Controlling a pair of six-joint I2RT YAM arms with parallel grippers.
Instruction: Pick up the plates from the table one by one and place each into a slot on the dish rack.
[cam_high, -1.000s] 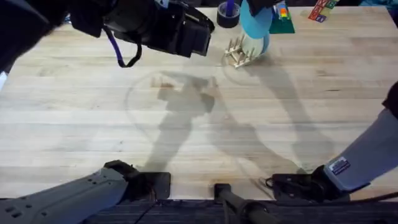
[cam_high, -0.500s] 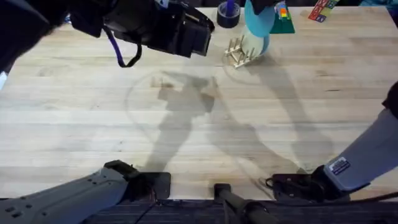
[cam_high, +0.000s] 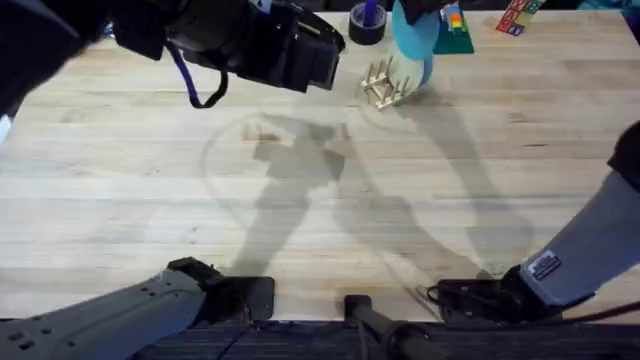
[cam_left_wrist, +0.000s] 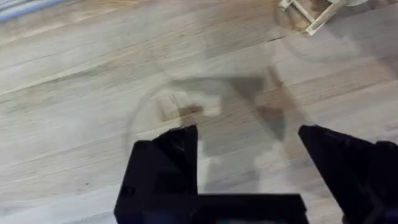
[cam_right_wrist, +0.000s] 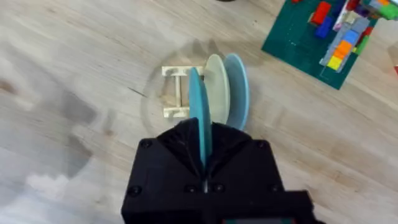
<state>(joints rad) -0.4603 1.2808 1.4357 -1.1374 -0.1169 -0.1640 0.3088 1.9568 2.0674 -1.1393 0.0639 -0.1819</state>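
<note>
Right gripper (cam_right_wrist: 204, 163): clamped edge-on around the turquoise plate (cam_right_wrist: 200, 118), which stands upright between the black fingers directly above the dish rack (cam_right_wrist: 176, 92).

Turquoise plate, position: held clear of the table (cam_high: 300, 220), its lower rim just over the free pegs at the open end of the rack — not yet seated in a slot, as far as the right wrist view shows.

Rack contents: the cream-yellow plate (cam_right_wrist: 216, 84) stands upright in the rack with a paler light-blue plate (cam_right_wrist: 238, 87) just behind it; the two appear to touch or nearly touch.

Left gripper (cam_left_wrist: 249, 146): fingers spread wide with nothing between them, hanging over bare tabletop well apart from the rack.

Surroundings: a green baseplate with coloured bricks (cam_right_wrist: 323, 31) lies near the rack at the far edge of the table; a dark roll of tape (cam_high: 366, 22) sits beside it in the overhead view.

Step in hand (judgement): last plate of the task, lowering into a free slot.

Risk 1: the rim lands on a peg top rather than in the gap — the light rack could tip or slide.

Risk 2: a tilted descent could knock the cream-yellow plate out of its slot.

Risk 3: letting go before the rim is seated would let the plate fall flat or roll.
</note>
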